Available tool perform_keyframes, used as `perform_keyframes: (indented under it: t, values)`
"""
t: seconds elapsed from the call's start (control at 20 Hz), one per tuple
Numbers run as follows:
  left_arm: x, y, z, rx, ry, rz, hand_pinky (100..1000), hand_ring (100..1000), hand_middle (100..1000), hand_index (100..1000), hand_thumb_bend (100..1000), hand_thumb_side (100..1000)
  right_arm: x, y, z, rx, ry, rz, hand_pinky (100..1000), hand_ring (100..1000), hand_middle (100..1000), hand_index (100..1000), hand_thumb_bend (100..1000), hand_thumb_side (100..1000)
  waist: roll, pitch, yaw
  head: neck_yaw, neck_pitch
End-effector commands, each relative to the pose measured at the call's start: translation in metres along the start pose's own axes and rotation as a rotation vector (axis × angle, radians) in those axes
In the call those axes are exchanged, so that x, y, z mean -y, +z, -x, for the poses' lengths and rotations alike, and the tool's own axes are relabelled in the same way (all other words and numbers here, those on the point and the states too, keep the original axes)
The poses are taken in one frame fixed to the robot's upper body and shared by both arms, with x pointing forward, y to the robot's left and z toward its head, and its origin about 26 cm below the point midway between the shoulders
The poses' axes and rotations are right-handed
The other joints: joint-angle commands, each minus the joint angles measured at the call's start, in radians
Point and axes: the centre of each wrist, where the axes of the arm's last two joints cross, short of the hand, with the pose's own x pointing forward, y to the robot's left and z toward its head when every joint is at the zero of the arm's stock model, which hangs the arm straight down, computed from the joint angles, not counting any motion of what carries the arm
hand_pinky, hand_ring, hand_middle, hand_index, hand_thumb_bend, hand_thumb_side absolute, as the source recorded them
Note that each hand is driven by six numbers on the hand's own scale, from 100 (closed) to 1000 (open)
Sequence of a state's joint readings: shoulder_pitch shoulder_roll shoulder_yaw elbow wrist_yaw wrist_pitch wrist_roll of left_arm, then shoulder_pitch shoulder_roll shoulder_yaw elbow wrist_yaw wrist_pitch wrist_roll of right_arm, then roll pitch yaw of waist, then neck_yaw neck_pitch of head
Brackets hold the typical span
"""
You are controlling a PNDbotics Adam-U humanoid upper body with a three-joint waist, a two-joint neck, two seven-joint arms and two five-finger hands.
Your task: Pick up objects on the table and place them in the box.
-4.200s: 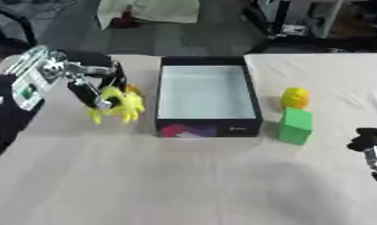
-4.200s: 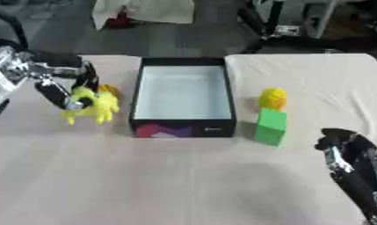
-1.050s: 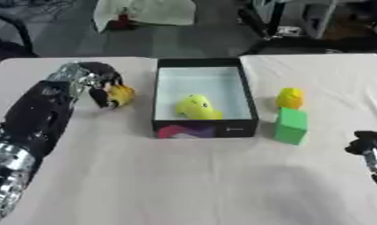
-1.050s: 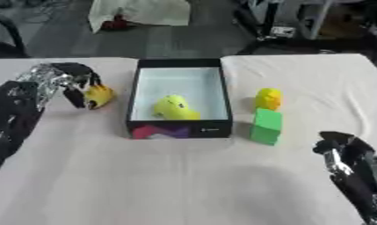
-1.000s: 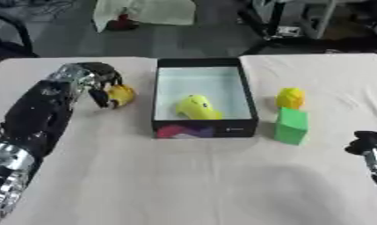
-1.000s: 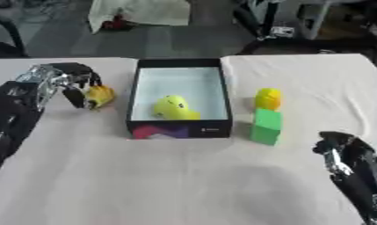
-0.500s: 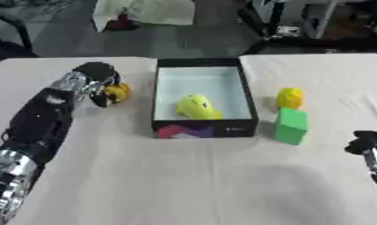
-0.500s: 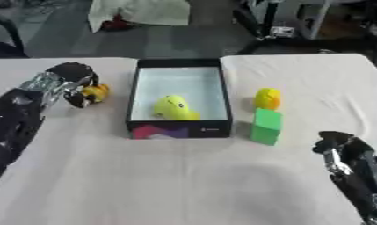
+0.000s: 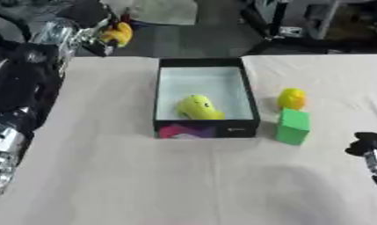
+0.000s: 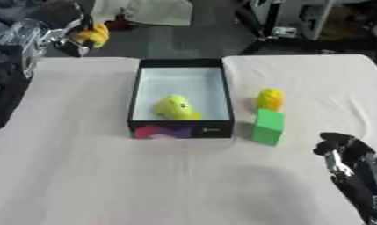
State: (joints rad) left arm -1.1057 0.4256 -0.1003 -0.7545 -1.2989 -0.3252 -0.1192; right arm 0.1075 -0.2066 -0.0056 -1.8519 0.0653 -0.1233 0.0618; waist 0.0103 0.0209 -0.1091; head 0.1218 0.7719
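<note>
Left robot hand [image 9: 83, 35], raised beyond the table's far edge, curls round a yellow toy [image 9: 118, 33]; right robot hand [image 10: 341, 151] rests idle

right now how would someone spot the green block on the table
Find the black box mid-table. Just off its near right corner stands the green block, next to a small yellow object lying farther back. It is the only green, square-edged thing there.

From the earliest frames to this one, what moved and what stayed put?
One yellow toy now lies in the box. The left robot hand took hold of a second yellow toy and lifted it above the table's far-left corner. The yellow object, green block and right robot hand stayed put.
</note>
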Motion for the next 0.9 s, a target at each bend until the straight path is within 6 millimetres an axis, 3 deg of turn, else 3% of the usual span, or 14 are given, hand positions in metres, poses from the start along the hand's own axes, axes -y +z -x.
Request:
perform_keyframes:
  t: [0.05, 0.15, 0.2, 0.25, 0.5, 0.65, 0.75, 0.9]
  values:
    - [-0.031, -0.012, -0.028, 0.172, -0.018, -0.057, 502, 343, 334, 502, 100, 100, 0.002, -0.002, -0.004, 0.015, 0.009, -0.008, 712, 605, 546, 701, 100, 553, -0.010, -0.016, 0.000, 0.005, -0.002]
    - [-0.025, -0.020, -0.056, 0.286, -0.006, -0.017, 509, 353, 345, 511, 100, 100, 0.002, -0.002, -0.004, 0.015, 0.007, -0.011, 712, 605, 545, 701, 100, 554, -0.012, -0.016, 0.000, 0.004, -0.002]
    - [-0.020, -0.023, -0.068, 0.332, 0.002, 0.009, 511, 356, 348, 513, 358, 100, 0.001, -0.002, -0.004, 0.015, 0.005, -0.013, 712, 605, 546, 701, 100, 565, -0.013, -0.016, -0.001, 0.003, -0.002]
    - [-0.013, -0.025, -0.079, 0.369, 0.011, 0.038, 515, 361, 353, 517, 100, 100, 0.001, -0.002, -0.004, 0.017, 0.004, -0.014, 713, 605, 546, 702, 100, 551, -0.014, -0.015, -0.002, 0.003, -0.002]
    - [0.026, -0.029, -0.115, 0.443, 0.067, 0.159, 558, 415, 424, 584, 106, 139, 0.000, -0.004, -0.005, 0.023, -0.004, -0.017, 713, 605, 546, 702, 100, 552, -0.019, -0.012, -0.008, 0.005, -0.002]
    - [0.039, -0.026, -0.117, 0.434, 0.073, 0.189, 703, 601, 638, 803, 397, 443, -0.001, -0.004, -0.005, 0.024, -0.006, -0.017, 713, 605, 546, 701, 100, 555, -0.018, -0.011, -0.008, 0.006, -0.002]
    - [0.042, -0.023, -0.110, 0.402, 0.081, 0.171, 768, 704, 739, 877, 559, 632, 0.000, -0.004, -0.005, 0.023, -0.005, -0.014, 713, 605, 546, 701, 100, 555, -0.017, -0.010, -0.008, 0.003, -0.002]
    - [0.035, -0.014, -0.091, 0.329, 0.124, 0.093, 793, 752, 784, 901, 604, 729, 0.000, -0.004, -0.004, 0.021, -0.003, -0.009, 713, 605, 546, 701, 100, 553, -0.017, -0.010, -0.004, -0.001, -0.002]
